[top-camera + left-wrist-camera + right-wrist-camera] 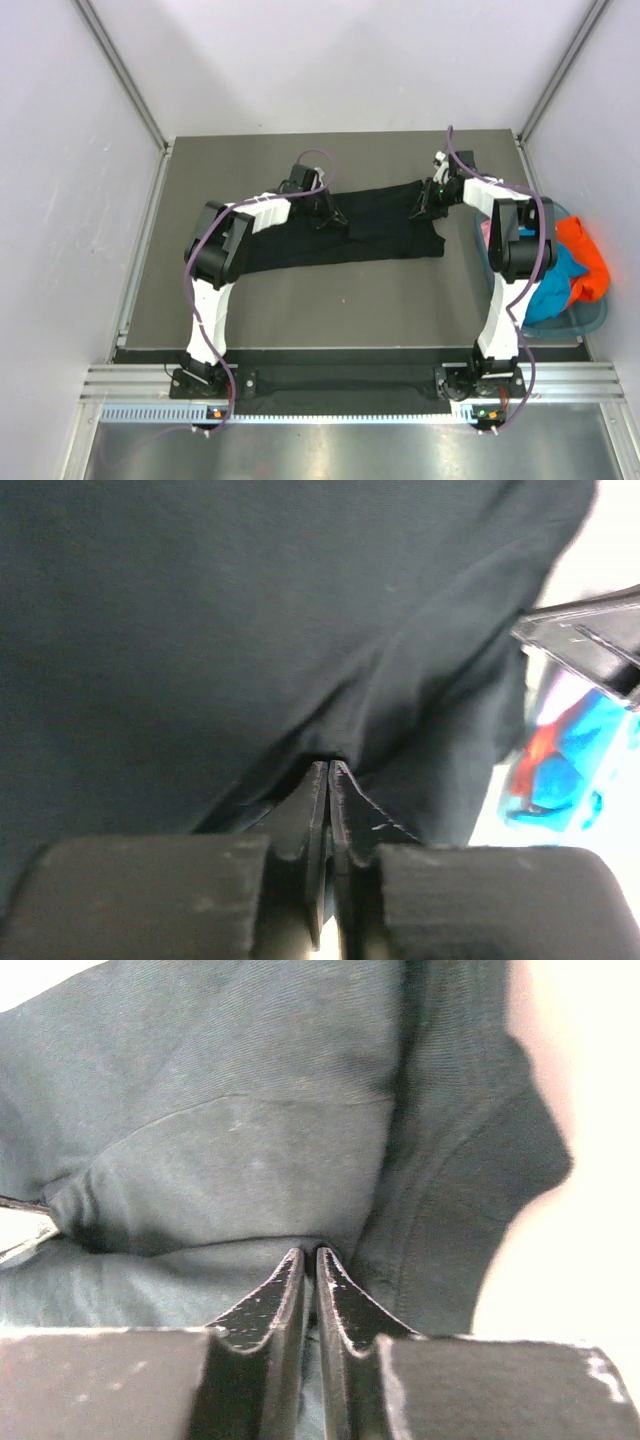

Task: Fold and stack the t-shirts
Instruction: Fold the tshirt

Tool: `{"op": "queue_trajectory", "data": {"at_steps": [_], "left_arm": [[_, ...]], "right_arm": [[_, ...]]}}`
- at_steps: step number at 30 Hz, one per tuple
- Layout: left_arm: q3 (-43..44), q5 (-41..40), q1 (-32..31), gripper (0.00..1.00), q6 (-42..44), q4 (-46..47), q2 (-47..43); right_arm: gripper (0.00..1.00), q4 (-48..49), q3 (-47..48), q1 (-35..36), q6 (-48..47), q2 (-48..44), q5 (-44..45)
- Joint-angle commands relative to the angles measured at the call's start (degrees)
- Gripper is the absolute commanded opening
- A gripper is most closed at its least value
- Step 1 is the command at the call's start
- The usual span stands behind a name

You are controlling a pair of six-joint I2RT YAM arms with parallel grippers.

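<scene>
On the dark grey counter (330, 300), a soft black cloth t-shirt (380, 228) lay stretched between the left end effector (328, 768) and right end effector (308, 1254), each clamped on its fabric.

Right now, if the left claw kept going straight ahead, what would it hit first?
The black t-shirt: the left gripper is shut on it, so more cloth, then probably the table; depth is unclear.

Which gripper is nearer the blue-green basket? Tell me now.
Right. The right gripper pinches the black t-shirt at its end near the basket; the left gripper pinches it farther away, further left.
</scene>
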Motion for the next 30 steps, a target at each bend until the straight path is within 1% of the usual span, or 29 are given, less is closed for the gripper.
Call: {"op": "queue_trajectory", "data": {"at_steps": [1,3,4,6,7,8,10,14,16,17,19,21,23,24,25,27,29,30], "left_arm": [[4.6,-6.1,-0.5,0.15,6.8,-7.6,-0.2],[5.5,-8.7,-0.5,0.23,8.6,-9.8,-1.5],[6.2,-9.0,-0.5,0.32,10.1,-10.7,-2.2],[6.9,-8.8,-0.5,0.38,11.5,-13.1,-4.2],[7.3,-7.6,-0.5,0.41,11.9,-13.7,-4.7],[7.2,-6.3,-0.5,0.46,11.8,-14.1,-5.8],[6.2,-2.6,-0.5,0.47,10.3,-13.7,-6.9],[0.6,-1.5,-0.5,0.4,5.6,-7.9,-10.9],[-0.9,-3.7,-0.5,0.36,3.7,-7.5,-13.0],[-1.0,-7.1,-0.5,0.36,3.1,-8.1,-14.0],[-0.4,-9.7,-0.5,0.36,2.3,-10.1,-14.4],[1.8,-10.2,-0.5,0.38,2.3,-11.0,-13.5],[4.3,-7.3,-0.6,0.39,2.6,-12.5,-10.5],[6.0,-3.6,-0.7,0.39,2.3,-12.3,-9.9],[6.8,-2.4,-1.2,0.39,2.2,-12.0,-9.3],[8.1,-0.1,-2.5,0.39,2.3,-11.4,-8.5],[8.0,0.0,-3.2,0.4,2.7,-11.3,-8.7],[7.3,0.0,-3.6,0.4,2.7,-10.9,-8.8]], "right_arm": [[0.15,1.2,2.3,-1.1,-1.0,0.1,1.0],[0.24,-0.6,2.3,-1.1,-1.0,-0.8,1.0],[0.29,-1.1,2.1,-1.2,-0.9,-1.6,1.1],[0.34,-2.8,1.0,-1.1,-0.8,-4.3,1.9],[0.38,-3.5,0.6,-1.1,-0.3,-5.3,2.1],[0.39,-4.0,-0.6,-1.1,-0.1,-7.2,2.0],[0.4,-4.3,-2.6,-1.0,0.8,-9.4,0.6],[0.39,-2.7,-8.0,-0.2,1.6,-14.1,-2.9],[0.37,-1.9,-10.1,1.1,1.9,-14.6,-4.2],[0.36,-1.8,-10.8,1.5,1.9,-14.8,-4.9],[0.35,-1.7,-11.1,2.5,1.9,-14.5,-5.5],[0.36,-1.6,-11.2,2.5,2.1,-14.2,-3.5],[0.4,-3.1,-10.2,2.4,0.0,-13.6,-0.6],[0.41,-4.0,-8.2,2.4,-1.1,-13.2,2.8],[0.42,-5.3,-6.8,2.4,-3.3,-12.7,3.9],[0.42,-7.9,-3.5,2.3,-4.5,-11.4,6.0],[0.43,-8.2,-2.2,2.3,-4.9,-11.6,6.7],[0.43,-8.5,-2.0,2.3,-5.1,-11.7,8.8]]}}
